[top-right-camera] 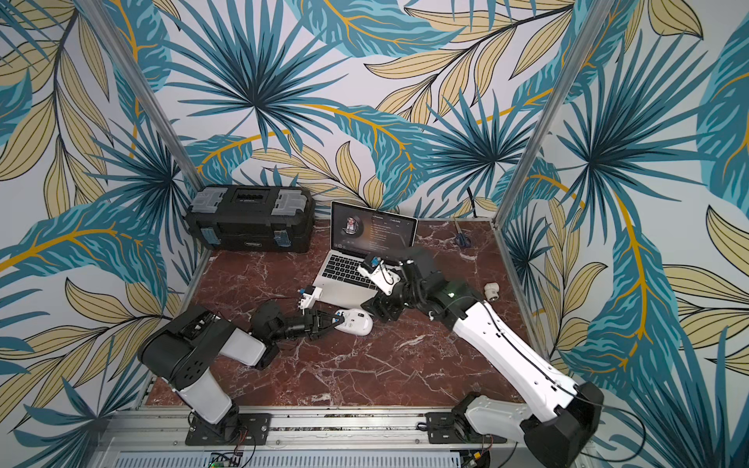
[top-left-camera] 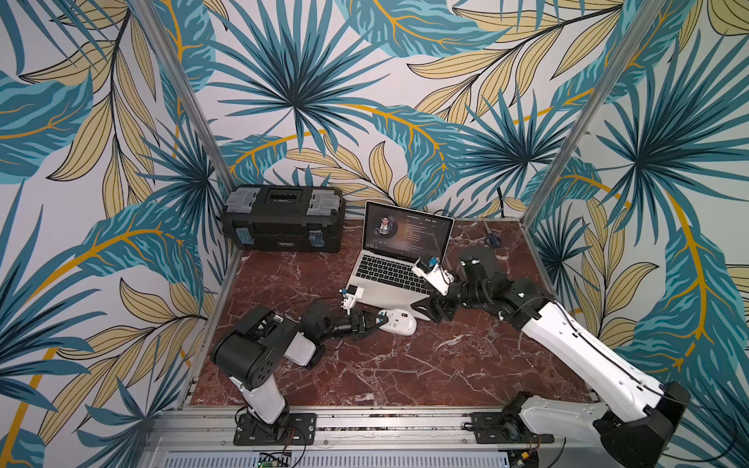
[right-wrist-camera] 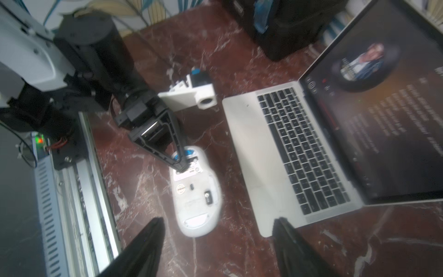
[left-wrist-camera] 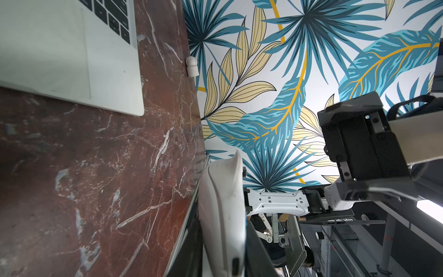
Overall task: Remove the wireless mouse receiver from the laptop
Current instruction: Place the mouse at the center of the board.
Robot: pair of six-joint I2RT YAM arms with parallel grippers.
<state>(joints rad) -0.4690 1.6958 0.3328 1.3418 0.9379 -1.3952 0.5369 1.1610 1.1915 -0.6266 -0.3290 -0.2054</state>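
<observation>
top views overhead; wrist views near laptop (right-wrist-camera: 251,144).

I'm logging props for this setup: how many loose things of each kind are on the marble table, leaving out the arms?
toolbox: 1
laptop: 1
mouse: 1
scissors: 1
small white fitting: 1
Total: 5

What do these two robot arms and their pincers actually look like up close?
The left arm and right arm are smooth white shells joined by chunky black cylindrical joints. A thin black cable runs along the right one. The left gripper and right gripper have black, tapering triangular fingers, each with a white camera mount behind it.
</observation>
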